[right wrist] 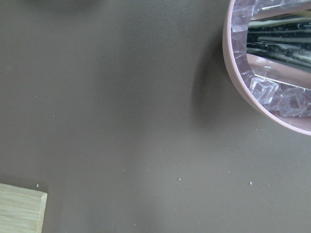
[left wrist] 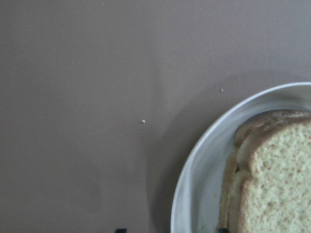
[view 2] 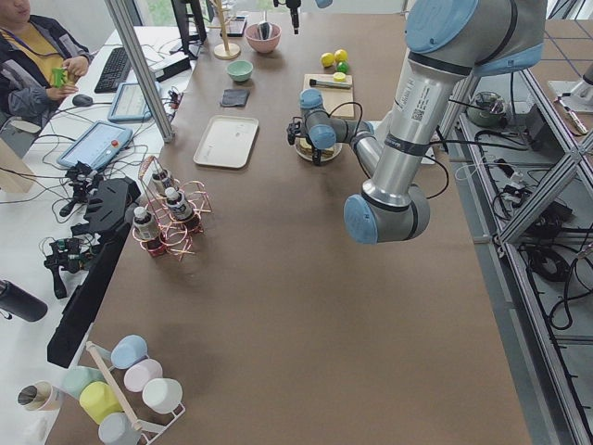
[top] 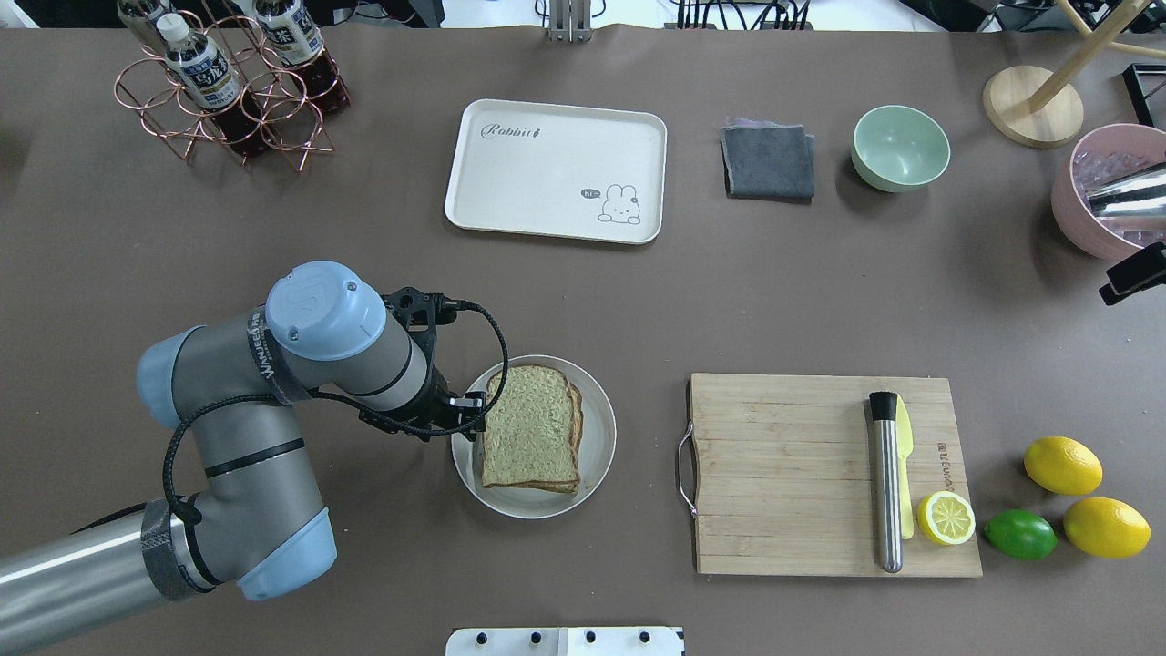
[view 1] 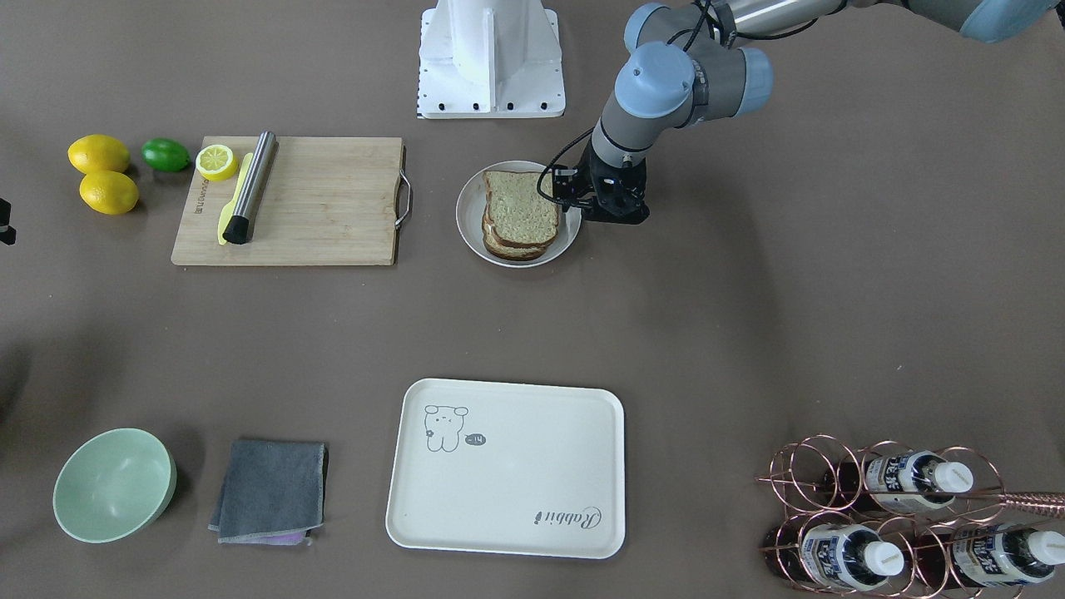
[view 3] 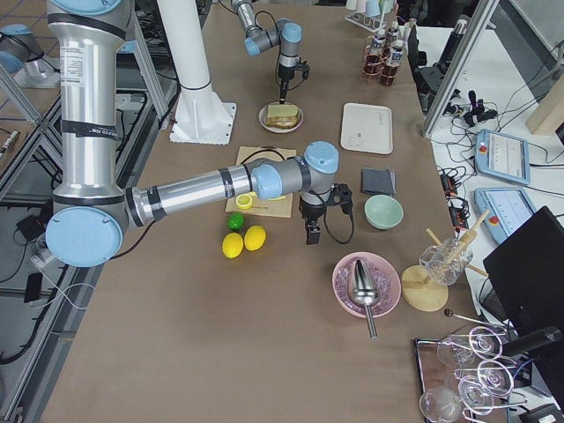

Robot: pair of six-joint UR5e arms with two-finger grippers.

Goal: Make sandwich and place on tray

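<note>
The sandwich (top: 530, 437) is a stack of brown-crusted bread slices on a round white plate (top: 598, 456); its filling is hidden under the top slice. It also shows in the front-facing view (view 1: 520, 210) and in the left wrist view (left wrist: 277, 184). My left gripper (top: 468, 415) is low at the plate's left rim, open, with its tips straddling the rim (left wrist: 171, 230). The cream tray (top: 547, 182) lies bare at the far side of the table. My right gripper (top: 1130, 273) hovers at the far right near a pink bowl; it is open.
A wooden cutting board (top: 783, 474) holds a metal rod (top: 885, 483), a yellow knife and a lemon half (top: 946, 517). Lemons and a lime (top: 1020, 534) lie to its right. A grey cloth (top: 768, 162), a green bowl (top: 900, 148), a bottle rack (top: 228, 91) and a pink ice bowl (top: 1107, 191) line the far side.
</note>
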